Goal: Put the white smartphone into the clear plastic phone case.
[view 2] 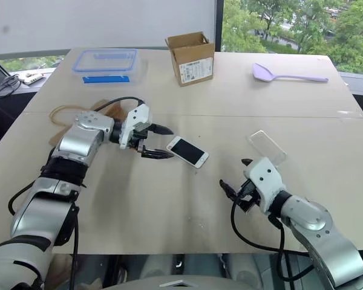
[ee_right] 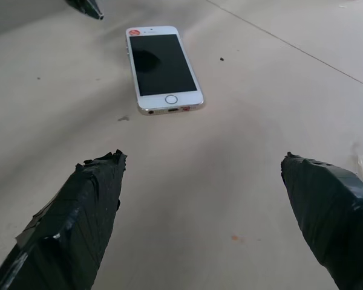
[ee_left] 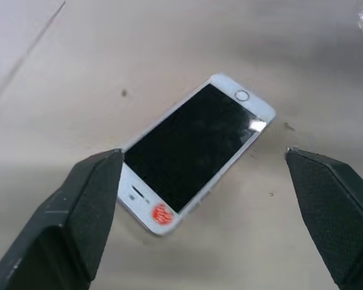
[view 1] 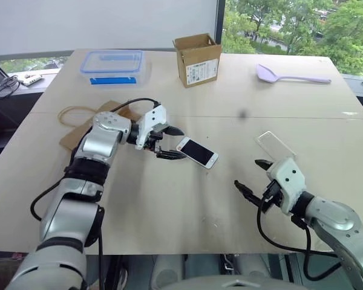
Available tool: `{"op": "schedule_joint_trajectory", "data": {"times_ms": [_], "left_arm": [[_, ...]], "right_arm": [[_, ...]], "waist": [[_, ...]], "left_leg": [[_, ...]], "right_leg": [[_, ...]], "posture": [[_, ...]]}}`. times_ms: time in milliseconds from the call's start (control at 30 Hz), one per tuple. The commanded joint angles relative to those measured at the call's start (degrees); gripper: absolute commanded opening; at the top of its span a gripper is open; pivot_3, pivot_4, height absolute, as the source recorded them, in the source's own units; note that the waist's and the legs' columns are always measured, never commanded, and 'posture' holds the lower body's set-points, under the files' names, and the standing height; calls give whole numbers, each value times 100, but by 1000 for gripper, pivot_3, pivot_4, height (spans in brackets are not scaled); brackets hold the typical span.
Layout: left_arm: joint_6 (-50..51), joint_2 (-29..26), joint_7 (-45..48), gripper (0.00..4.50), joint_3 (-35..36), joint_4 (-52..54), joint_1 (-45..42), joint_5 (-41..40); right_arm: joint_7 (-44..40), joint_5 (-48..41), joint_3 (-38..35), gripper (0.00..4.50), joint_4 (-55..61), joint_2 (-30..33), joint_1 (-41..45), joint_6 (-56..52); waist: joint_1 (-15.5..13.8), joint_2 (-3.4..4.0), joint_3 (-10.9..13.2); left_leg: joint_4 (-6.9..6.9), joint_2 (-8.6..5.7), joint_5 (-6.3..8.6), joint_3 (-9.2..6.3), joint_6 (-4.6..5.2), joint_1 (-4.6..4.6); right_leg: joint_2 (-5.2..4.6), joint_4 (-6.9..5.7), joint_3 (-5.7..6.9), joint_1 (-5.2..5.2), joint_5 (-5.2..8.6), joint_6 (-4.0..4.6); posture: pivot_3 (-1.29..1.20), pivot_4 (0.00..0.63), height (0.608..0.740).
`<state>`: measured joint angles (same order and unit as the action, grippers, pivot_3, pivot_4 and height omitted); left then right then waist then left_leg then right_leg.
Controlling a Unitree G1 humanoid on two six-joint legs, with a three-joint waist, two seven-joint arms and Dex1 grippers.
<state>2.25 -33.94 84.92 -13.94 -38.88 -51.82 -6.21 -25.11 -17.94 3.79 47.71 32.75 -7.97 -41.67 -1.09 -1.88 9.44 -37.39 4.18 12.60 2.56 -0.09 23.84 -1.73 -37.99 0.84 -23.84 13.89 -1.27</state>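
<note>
The white smartphone (view 1: 197,152) lies flat, black screen up, near the middle of the table (view 1: 169,205). My left gripper (view 1: 176,143) is open at the phone's left end. In the left wrist view the phone (ee_left: 190,148) shows between the two spread fingers; I cannot tell whether they touch it. The clear plastic phone case (view 1: 276,145) lies on the table to the phone's right. My right gripper (view 1: 251,175) is open and empty, just in front of the case and pointing toward the phone (ee_right: 163,66).
A clear box with a blue lid (view 1: 114,65) and an open cardboard box (view 1: 198,58) stand at the back. A lilac spoon (view 1: 290,75) lies at the back right. A brown paper bag (view 1: 78,130) lies under my left arm.
</note>
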Motion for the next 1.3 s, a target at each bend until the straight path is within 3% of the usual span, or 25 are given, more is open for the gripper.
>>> {"op": "schedule_joint_trajectory", "data": {"times_ms": [33,167,333,733,767,833,900,933,1033,1167,1300], "left_arm": [[-1169,456,78,4418,-292,-1419,-661,532],[-1995,863,61,4418,-475,-2665,-1220,1036],[-2476,982,-19,4418,-914,-3385,-1570,1807],[-2347,1001,477,4418,-947,-3721,-1503,2241],[-2282,1024,469,4039,-897,-3721,-1484,2200],[-2114,1066,645,3810,-759,-3706,-1435,2051],[-2182,1075,748,3006,-704,-3647,-1371,1928],[-2182,1085,758,2877,-743,-3605,-1355,1795],[-2164,1127,758,2877,-970,-3252,-1311,1210],[-1299,974,758,2877,-1876,-1707,-1130,-205],[-886,1347,758,2877,-2080,-525,-912,-80]], "right_arm": [[-63,-31,-198,4500,305,80,-197,144],[67,9,-251,4500,547,55,-490,110],[387,86,-245,4500,1004,-84,-1033,26],[769,158,-176,4500,1229,-173,-1482,145],[776,149,-178,4500,1229,-167,-1467,132],[785,102,-201,4500,1229,-156,-1421,106],[797,51,-237,4500,1229,-131,-1421,120],[800,13,-262,4500,1229,-112,-1436,143],[822,-207,-421,4500,1229,-95,-1540,273],[758,-1170,-764,4500,1229,198,-1965,1029],[693,-2062,-1093,4500,1229,1106,-3029,2245]], "waist": [[-14,-3,1],[48,-6,3],[49,-6,1],[164,-20,-24],[171,-20,-25],[176,-21,-26],[176,-20,-29],[173,-19,-31],[167,-16,-34],[111,-13,-32],[18,-17,-28]], "left_leg": [[-1,-1,0,0,0,2],[-2,-3,1,0,1,9],[4,2,1,-7,2,5],[2,5,1,-5,2,-7],[3,5,1,-5,2,-7],[4,5,2,-5,2,-6],[4,5,2,-3,2,-7],[4,5,2,-4,2,-7],[4,4,2,-3,2,-6],[1,4,2,-3,2,0],[-2,-2,2,0,3,5]], "right_leg": [[0,1,0,0,-2,-3],[1,7,-3,-1,-10,-18],[10,3,-2,-5,-9,-21],[9,-1,-5,4,-1,-9],[9,0,-6,4,-3,-13],[9,1,-5,4,-6,-19],[8,1,-5,4,-5,-20],[8,1,-5,4,-5,-19],[7,1,-5,4,-6,-19],[1,0,-6,4,-7,-18],[-6,7,-6,6,-6,-19]], "posture": [[0,150,740],[0,150,740],[0,150,740],[0,150,740],[0,150,740],[0,150,740],[0,150,740],[0,150,740],[0,150,740],[0,150,740],[0,150,740]]}}
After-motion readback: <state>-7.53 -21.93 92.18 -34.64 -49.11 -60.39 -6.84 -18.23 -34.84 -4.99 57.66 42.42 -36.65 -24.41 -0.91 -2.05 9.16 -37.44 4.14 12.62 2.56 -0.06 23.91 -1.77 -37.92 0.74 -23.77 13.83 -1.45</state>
